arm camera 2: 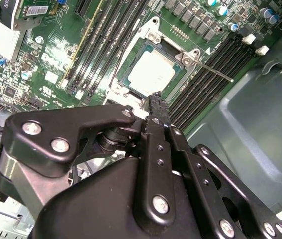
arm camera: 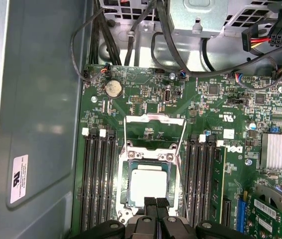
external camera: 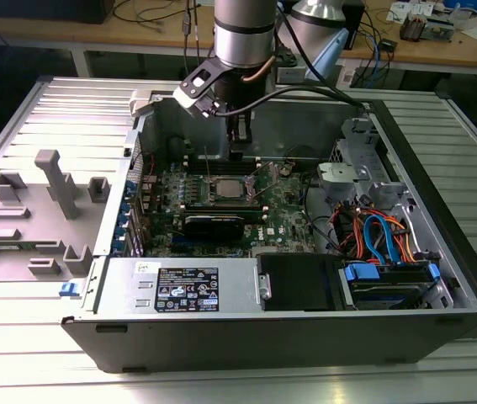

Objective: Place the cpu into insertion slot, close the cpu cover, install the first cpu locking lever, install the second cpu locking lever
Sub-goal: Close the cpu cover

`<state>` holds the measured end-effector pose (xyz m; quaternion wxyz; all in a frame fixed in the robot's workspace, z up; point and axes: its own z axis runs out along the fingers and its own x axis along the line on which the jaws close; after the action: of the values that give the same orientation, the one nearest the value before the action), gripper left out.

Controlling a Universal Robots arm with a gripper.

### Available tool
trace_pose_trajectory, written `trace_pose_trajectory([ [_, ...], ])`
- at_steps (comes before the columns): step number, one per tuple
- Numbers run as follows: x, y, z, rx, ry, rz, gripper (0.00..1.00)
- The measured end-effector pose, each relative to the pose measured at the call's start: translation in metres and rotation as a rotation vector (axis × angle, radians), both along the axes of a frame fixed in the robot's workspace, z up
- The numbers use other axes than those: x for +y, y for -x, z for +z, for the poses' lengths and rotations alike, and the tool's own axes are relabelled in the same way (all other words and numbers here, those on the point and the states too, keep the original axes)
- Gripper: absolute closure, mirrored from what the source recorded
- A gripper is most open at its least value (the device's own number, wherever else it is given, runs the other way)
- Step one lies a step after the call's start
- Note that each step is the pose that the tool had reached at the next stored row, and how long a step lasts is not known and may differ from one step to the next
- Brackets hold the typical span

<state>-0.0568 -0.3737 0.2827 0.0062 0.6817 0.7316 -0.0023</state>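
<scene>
The cpu (arm camera: 148, 183) lies flat in the insertion slot (arm camera: 126, 191), its silver-grey top showing; it also appears in the second wrist view (arm camera 2: 150, 72) and the exterior view (external camera: 225, 188). The cpu cover (arm camera: 155, 118) stands raised from its hinge, the board visible through its window. Two thin locking levers (arm camera 2: 215, 70) (arm camera 2: 121, 56) stick up unlatched on either side of the slot. My gripper (arm camera: 155, 200) (arm camera 2: 156, 99) (external camera: 236, 148) hovers just above the edge of the slot, shut, with nothing between its fingers.
Long black memory slots (arm camera: 97, 179) (arm camera: 204, 179) flank the socket. The grey case wall (arm camera: 36, 124) is close on one side. A graphics card (external camera: 213, 224), the power supply (external camera: 183, 286) and cable bundles (external camera: 373, 231) fill the rest of the case.
</scene>
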Motion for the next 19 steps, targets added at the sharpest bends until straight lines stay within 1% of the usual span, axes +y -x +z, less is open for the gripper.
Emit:
trace_pose_trajectory([
  [19,0.0000,-0.0068,0.0000,0.0000,0.0000,0.000,0.89],
])
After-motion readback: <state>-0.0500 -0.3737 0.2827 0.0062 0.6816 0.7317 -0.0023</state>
